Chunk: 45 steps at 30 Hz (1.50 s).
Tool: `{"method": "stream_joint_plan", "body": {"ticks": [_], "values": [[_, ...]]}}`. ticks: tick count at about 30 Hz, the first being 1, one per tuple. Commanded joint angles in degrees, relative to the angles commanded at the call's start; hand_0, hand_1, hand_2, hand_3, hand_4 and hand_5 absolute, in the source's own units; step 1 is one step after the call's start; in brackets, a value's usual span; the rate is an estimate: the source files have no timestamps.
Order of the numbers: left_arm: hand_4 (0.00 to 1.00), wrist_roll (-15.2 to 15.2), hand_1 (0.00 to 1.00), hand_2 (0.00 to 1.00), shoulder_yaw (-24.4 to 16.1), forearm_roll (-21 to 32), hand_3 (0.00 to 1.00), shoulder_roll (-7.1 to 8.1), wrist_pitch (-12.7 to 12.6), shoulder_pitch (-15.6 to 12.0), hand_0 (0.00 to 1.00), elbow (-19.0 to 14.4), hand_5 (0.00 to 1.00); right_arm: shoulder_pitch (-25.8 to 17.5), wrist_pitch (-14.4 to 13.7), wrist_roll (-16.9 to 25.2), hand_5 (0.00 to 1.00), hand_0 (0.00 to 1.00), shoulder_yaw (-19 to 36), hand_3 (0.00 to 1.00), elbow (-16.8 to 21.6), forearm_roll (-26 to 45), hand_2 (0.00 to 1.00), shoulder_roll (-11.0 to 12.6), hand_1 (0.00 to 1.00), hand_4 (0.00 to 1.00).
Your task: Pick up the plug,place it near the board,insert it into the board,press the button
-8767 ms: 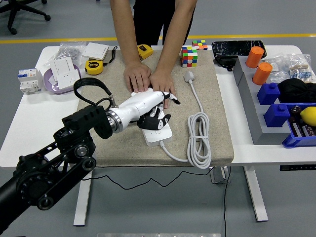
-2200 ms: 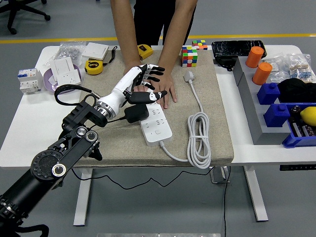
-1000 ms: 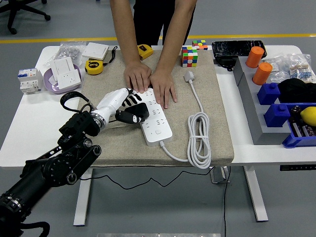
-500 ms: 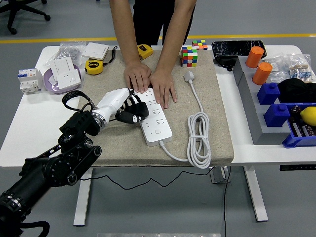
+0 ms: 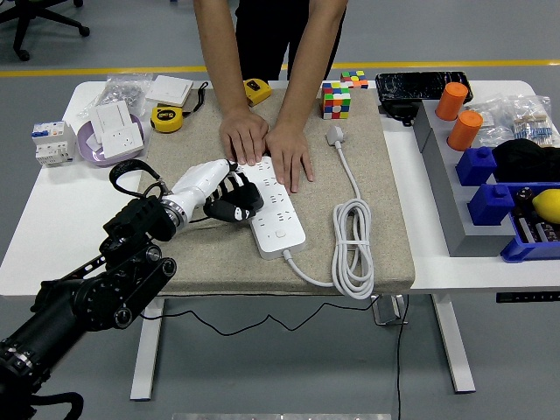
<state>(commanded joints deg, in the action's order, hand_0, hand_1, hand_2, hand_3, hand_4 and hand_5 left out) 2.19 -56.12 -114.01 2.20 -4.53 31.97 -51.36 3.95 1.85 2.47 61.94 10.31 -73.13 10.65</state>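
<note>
1. Compared with the frame 2.2 s ago, the left hand [image 5: 220, 194] has come down from above the person's hands to the left edge of the white power strip [image 5: 273, 213]; over the last 0.5 s it has barely shifted.
2. Left hand state: fingers curled around the black plug [image 5: 239, 204], which sits at the strip's left edge, touching or just over it. Whether the plug is seated in a socket cannot be told from this view.
3. Left arm [image 5: 105, 284] enters from the lower left corner and reaches in over the beige mat [image 5: 350, 254].
4. Right arm is out of view.
5. Power strip lies diagonally on the mat, its white cable [image 5: 353, 254] coiled to the right and ending in a grey-white plug head [image 5: 335, 135] near the mat's far edge.
6. A person stands at the far side. Both of the person's hands [image 5: 267, 147] lie flat, side by side, pressing on the far end of the strip, just beyond the robot's fingers.
7. A Rubik's cube [image 5: 336, 99] stands on the mat's far right corner; 2 yellow tape measures [image 5: 166, 118] lie at the far left.
8. On the white table [image 5: 52, 219] to the left: a wall socket [image 5: 118, 125] on a purple plate, and a circuit breaker [image 5: 52, 143].
9. To the right: 2 orange cylinders [image 5: 459, 115] on a grey tray, and blue bins [image 5: 499, 188].
</note>
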Motion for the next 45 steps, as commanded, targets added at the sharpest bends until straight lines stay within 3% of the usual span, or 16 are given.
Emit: {"method": "stream_joint_plan", "body": {"ticks": [14,21,26,32,45], "values": [[0.755,-0.43,0.37,0.464,-3.41,0.97,0.518,0.9,0.45,-0.61,0.319,-2.67,0.056,-0.14,0.02,-0.01,0.948,0.942,0.23,0.839,0.0,0.03,0.833,-0.05,0.888,0.998],[0.754,-0.92,0.374,0.461,-9.21,0.5,0.516,0.78,-0.57,-1.91,0.319,-5.03,0.057,-0.24,0.01,0.06,0.948,0.942,0.04,0.839,0.0,0.21,0.833,-0.1,0.888,0.998],[0.758,-0.76,0.376,0.457,-12.11,-2.12,0.514,2.23,-0.83,-2.26,0.32,-4.45,0.057,-0.51,0.04,-0.06,0.947,0.942,0.41,0.838,0.0,-0.14,0.833,-0.1,0.888,0.998],[0.757,-0.76,0.382,0.458,-10.11,-2.54,0.514,3.91,-0.35,-3.68,0.326,-3.29,0.06,-0.43,0.02,0.0,0.947,0.942,0.39,0.839,0.0,0.02,0.833,-0.13,0.887,0.998],[0.753,-0.98,0.416,0.465,-7.61,-2.07,0.521,4.1,0.57,-4.5,0.345,-2.56,0.065,-0.34,-0.03,0.03,0.947,0.942,0.09,0.839,0.0,0.19,0.833,-0.07,0.888,0.998]]}}
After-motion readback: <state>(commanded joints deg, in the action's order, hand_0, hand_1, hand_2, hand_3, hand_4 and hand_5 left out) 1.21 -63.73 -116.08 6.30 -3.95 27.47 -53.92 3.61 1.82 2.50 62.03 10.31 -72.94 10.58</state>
